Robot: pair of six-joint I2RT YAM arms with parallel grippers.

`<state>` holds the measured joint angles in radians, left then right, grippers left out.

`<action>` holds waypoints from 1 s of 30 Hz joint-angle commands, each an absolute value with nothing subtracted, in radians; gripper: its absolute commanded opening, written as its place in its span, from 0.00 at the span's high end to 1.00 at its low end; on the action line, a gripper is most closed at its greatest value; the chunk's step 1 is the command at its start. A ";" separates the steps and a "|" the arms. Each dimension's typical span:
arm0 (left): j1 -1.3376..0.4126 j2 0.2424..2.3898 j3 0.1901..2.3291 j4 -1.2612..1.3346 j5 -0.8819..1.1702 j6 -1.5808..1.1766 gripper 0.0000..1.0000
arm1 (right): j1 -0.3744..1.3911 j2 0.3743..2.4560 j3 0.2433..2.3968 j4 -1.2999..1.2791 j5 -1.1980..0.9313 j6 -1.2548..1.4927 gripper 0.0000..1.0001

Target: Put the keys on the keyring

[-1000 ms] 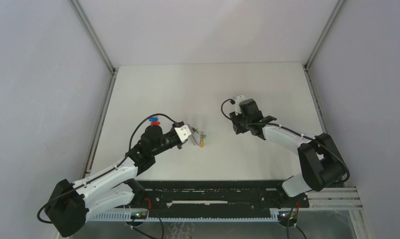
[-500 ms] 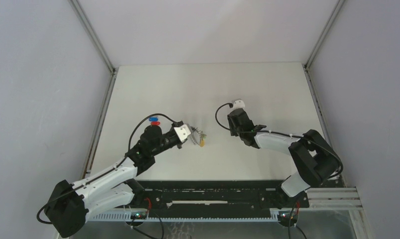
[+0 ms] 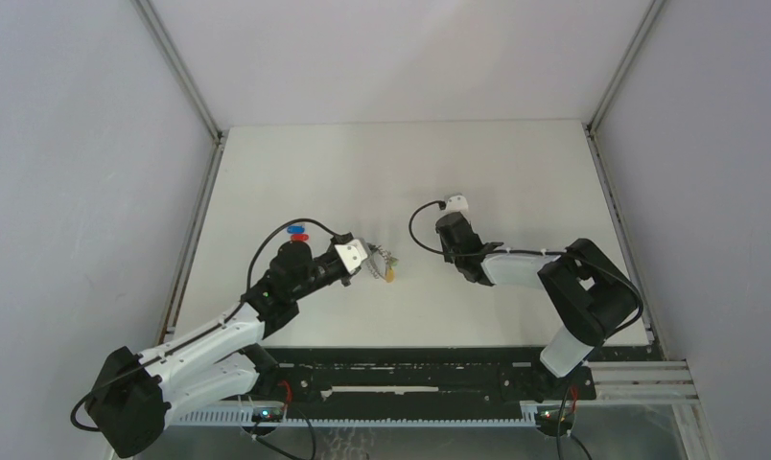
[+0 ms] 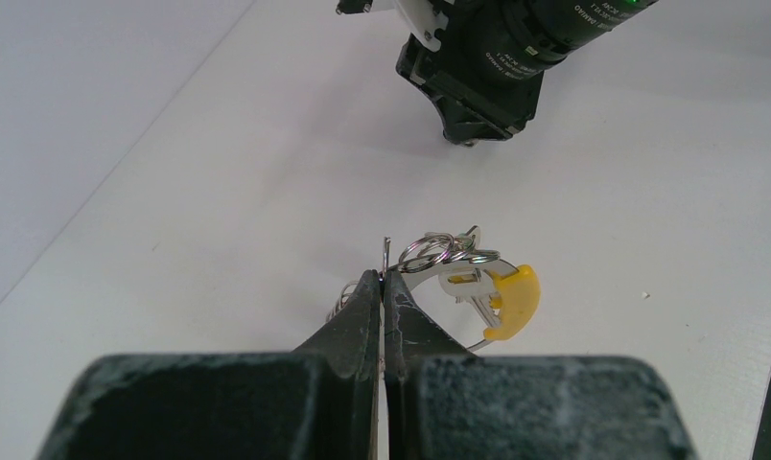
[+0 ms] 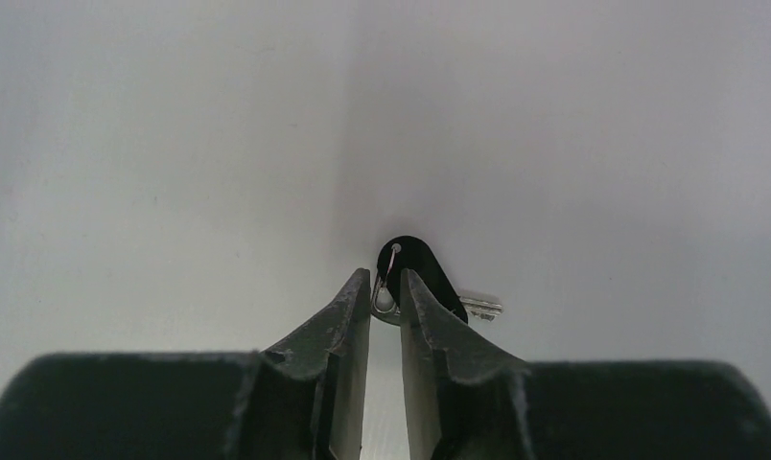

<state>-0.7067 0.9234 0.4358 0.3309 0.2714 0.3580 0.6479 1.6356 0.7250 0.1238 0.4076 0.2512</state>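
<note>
My left gripper is shut on the thin wire of the keyring, a cluster of small silver rings with a yellow piece, held well above the table. In the top view the keyring hangs off that gripper left of centre. The key has a black head and a short silver blade, and lies on the table. My right gripper points down over it. Its jaws stand a narrow gap apart, with the key's small silver loop between the tips. The key is hidden under the right wrist in the top view.
A blue-headed and a red-headed key lie behind the left arm's wrist. The right gripper's black body stands close beyond the keyring in the left wrist view. The white table is walled on three sides.
The right arm has swung left toward the keyring and lowered over the key, and its jaws have narrowed around the key's loop. The left arm and keyring have not moved.
</note>
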 commanded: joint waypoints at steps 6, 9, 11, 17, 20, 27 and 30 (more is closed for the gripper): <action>-0.709 0.907 0.436 0.400 0.267 0.345 1.00 | 0.656 1.655 0.769 0.143 0.437 0.265 0.84; -0.709 0.909 0.437 0.400 0.267 0.346 1.00 | 0.657 1.657 0.770 0.139 0.436 0.264 0.86; -0.709 0.909 0.437 0.399 0.267 0.346 1.00 | 0.657 1.658 0.773 0.136 0.435 0.261 0.89; -0.709 0.905 0.437 0.399 0.267 0.346 1.00 | 0.655 1.657 0.793 0.115 0.428 0.240 1.00; -0.709 0.904 0.438 0.396 0.266 0.347 1.00 | 0.652 1.632 0.811 0.069 0.406 0.224 1.00; -0.709 0.901 0.439 0.388 0.266 0.350 1.00 | 0.596 1.567 0.972 -0.310 0.166 0.163 1.00; -0.709 0.898 0.440 0.384 0.265 0.351 1.00 | 0.582 1.569 1.073 -0.525 0.103 0.129 1.00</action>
<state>-0.7067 0.9234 0.4358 0.3313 0.2714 0.3580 0.6048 1.6203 0.9405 -0.2287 0.2333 0.1905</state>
